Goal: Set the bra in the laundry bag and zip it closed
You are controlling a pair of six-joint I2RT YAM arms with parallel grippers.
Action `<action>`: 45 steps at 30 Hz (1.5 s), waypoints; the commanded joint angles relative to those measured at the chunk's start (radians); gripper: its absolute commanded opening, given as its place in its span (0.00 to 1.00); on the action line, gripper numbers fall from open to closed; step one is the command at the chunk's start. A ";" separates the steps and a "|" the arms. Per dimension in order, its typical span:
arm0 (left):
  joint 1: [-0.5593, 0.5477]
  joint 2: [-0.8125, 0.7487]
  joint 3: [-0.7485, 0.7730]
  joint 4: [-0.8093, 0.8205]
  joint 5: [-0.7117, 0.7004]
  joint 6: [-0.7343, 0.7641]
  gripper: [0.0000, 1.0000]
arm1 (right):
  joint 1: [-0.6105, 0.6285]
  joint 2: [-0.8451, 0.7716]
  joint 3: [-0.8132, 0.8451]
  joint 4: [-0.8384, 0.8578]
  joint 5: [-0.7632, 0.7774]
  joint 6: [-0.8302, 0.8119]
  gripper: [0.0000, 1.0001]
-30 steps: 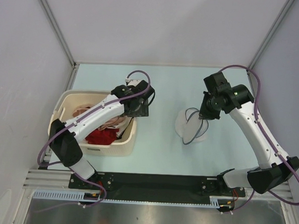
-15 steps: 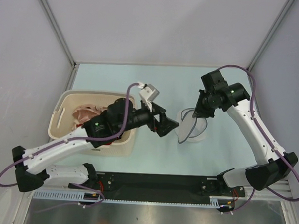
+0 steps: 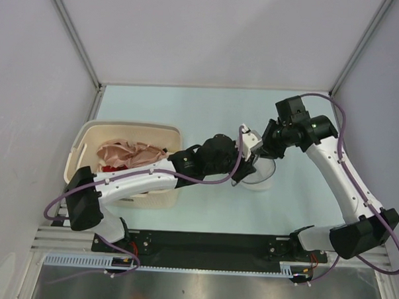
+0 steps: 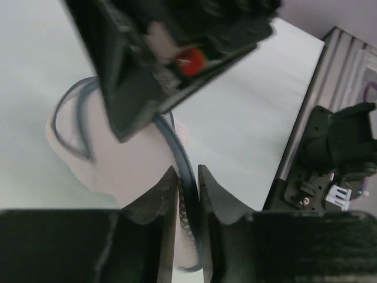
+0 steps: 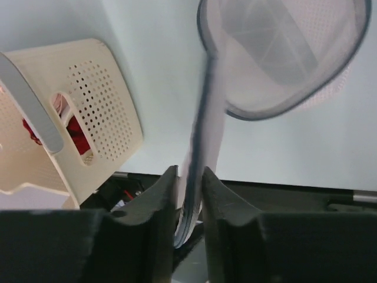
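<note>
The salmon-pink bra [image 3: 130, 153] lies bunched in the cream basket, with neither gripper near it. The round white mesh laundry bag [image 3: 258, 176] rests on the table at centre right, its dark zip edge unzipped and its flap lifted. My left gripper [image 3: 246, 166] reaches across to the bag's left side. In the left wrist view it [image 4: 187, 177] is shut on the toothed zip rim [image 4: 177, 147]. My right gripper [image 3: 264, 152] hovers over the bag's far side. Its [image 5: 189, 177] jaws stand slightly apart, with the blurred flap edge [image 5: 203, 118] hanging loosely between them above the open pouch [image 5: 283, 53].
The cream perforated basket [image 3: 131, 126] stands at the left and also holds a bright red garment [image 3: 109, 167]. Its corner [image 5: 100, 100] shows in the right wrist view. The left arm stretches over the basket's right end. A black rail [image 3: 208, 242] runs along the near edge.
The left arm swung from the basket over to the bag, and its jaws closed on the zip rim. The right jaws have parted from their tight hold on the flap.
</note>
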 commanded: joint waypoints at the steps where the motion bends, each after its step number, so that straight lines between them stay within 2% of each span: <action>1: 0.003 0.007 0.074 -0.068 -0.073 0.037 0.09 | -0.104 -0.093 -0.099 0.055 -0.088 -0.017 0.48; 2: 0.004 -0.007 0.071 -0.069 -0.103 0.040 0.03 | -0.153 -0.109 -0.134 0.061 -0.106 -0.040 0.57; 3: 0.007 -0.014 0.063 -0.068 -0.097 0.043 0.00 | -0.202 -0.129 -0.197 0.074 -0.161 -0.106 0.62; 4: 0.013 -0.020 0.054 -0.066 -0.087 0.045 0.00 | -0.303 -0.161 -0.225 0.086 -0.179 -0.132 0.75; 5: 0.020 -0.031 0.051 -0.063 -0.032 0.038 0.00 | -0.342 -0.181 -0.249 0.091 -0.190 -0.160 0.80; 8: 0.058 -0.036 0.032 -0.054 0.047 -0.012 0.00 | -0.356 -0.225 -0.274 0.081 -0.089 -0.197 0.99; 12: 0.130 -0.080 -0.038 0.018 0.155 -0.090 0.00 | -0.391 -0.255 -0.337 0.081 0.007 -0.214 1.00; 15: 0.164 -0.111 -0.083 0.070 0.188 -0.113 0.00 | -0.391 -0.255 -0.409 0.135 0.009 -0.206 0.99; 19: 0.173 -0.113 -0.084 0.070 0.229 -0.110 0.00 | -0.391 -0.239 -0.522 0.287 -0.052 -0.206 0.81; 24: 0.179 -0.117 -0.088 0.079 0.269 -0.104 0.00 | -0.391 -0.203 -0.624 0.520 -0.091 -0.223 0.75; 33: 0.219 -0.125 -0.091 0.082 0.357 -0.101 0.00 | -0.388 0.026 -0.607 0.683 -0.062 -0.288 0.70; 34: 0.227 -0.125 -0.091 0.084 0.367 -0.101 0.00 | -0.387 0.044 -0.601 0.690 -0.058 -0.303 0.60; 36: 0.236 -0.126 -0.091 0.090 0.389 -0.103 0.00 | -0.385 0.089 -0.596 0.709 -0.062 -0.314 0.48; 37: 0.245 -0.126 -0.092 0.090 0.397 -0.103 0.00 | -0.385 0.098 -0.589 0.707 -0.058 -0.315 0.37; 39: 0.256 -0.129 -0.095 0.099 0.426 -0.107 0.00 | -0.387 0.111 -0.572 0.674 -0.037 -0.312 0.24; 40: 0.270 -0.131 -0.103 0.099 0.438 -0.119 0.00 | -0.387 0.108 -0.563 0.648 -0.020 -0.305 0.10; 41: 0.279 -0.131 -0.107 0.134 0.450 -0.130 0.00 | -0.390 0.100 -0.541 0.617 -0.005 -0.289 0.03; 44: 0.335 -0.117 -0.121 0.203 0.524 -0.204 0.00 | -0.385 0.056 -0.542 0.467 0.000 -0.251 0.00; 45: 0.361 -0.107 -0.123 0.222 0.550 -0.222 0.00 | -0.382 -0.005 -0.555 0.456 0.001 -0.240 0.00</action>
